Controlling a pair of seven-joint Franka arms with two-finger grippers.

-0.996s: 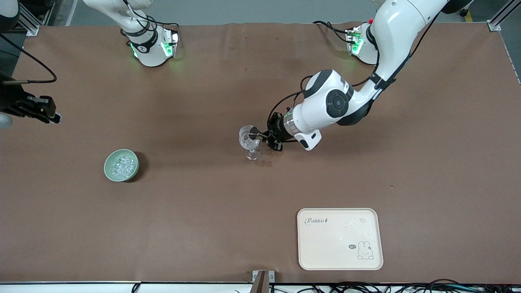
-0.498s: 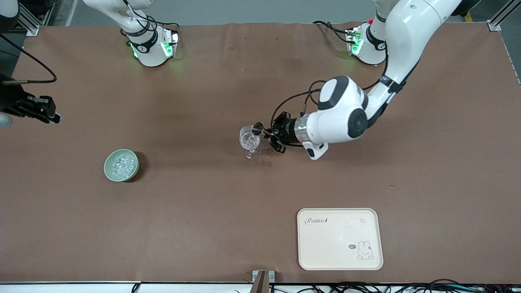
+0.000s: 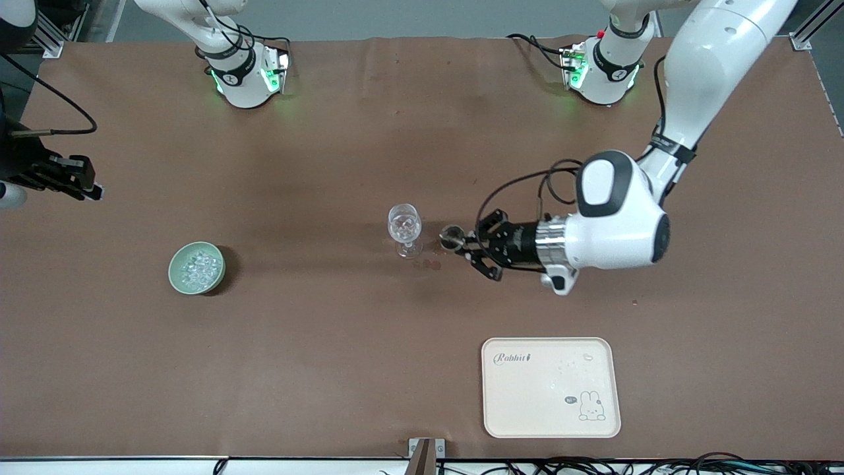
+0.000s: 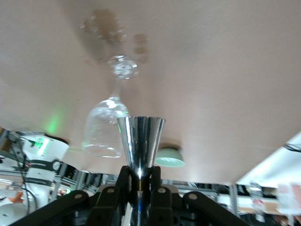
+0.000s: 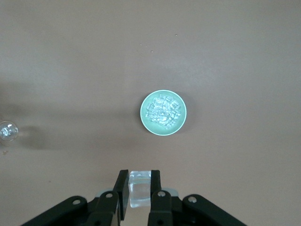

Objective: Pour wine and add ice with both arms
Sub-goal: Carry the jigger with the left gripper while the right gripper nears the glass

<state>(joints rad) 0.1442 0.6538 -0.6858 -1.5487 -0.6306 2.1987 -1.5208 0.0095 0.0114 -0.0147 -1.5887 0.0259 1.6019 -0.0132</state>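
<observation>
Brown worktop (image 3: 316, 369) runs under both my arms, plain cover, cables along the front edge. Nearest the front camera: cream tray (image 3: 550, 387) w/ a rabbit print, toward my left arm's end, nothing of the task on it.

Farther up, mid-worktop: wine glass (image 3: 404, 228), upright, clear, some ice already glinting in the bowl I think. Small dark spots on the cover just beside its foot. My left end effector (image 3: 469, 249) hovers over the worktop just beside the glass, toward my left arm's end, fingers clamped on the stem of a small steel cup (image 4: 140, 141). Cup is held with its long axis roughly vertical, not touching the glass. Left wrist view agrees: glass beyond the cup, off to one side.

Green bowl (image 3: 196, 267) sits toward my right arm's end, well apart from the glass, about as near the camera. Ice (image 5: 163, 112) heaped in it, small clear lumps.

My right end effector (image 5: 139, 190) is high over the worktop at its own end, bowl straight ahead in its wrist view; fingers pinch a clear glassy block, prob. one ice lump.

Key relation: glass lies betw. the two arms; left is far nearer to it, right is nearer the bowl. Next ice drop means the right arm carrying across to the glass rim.
</observation>
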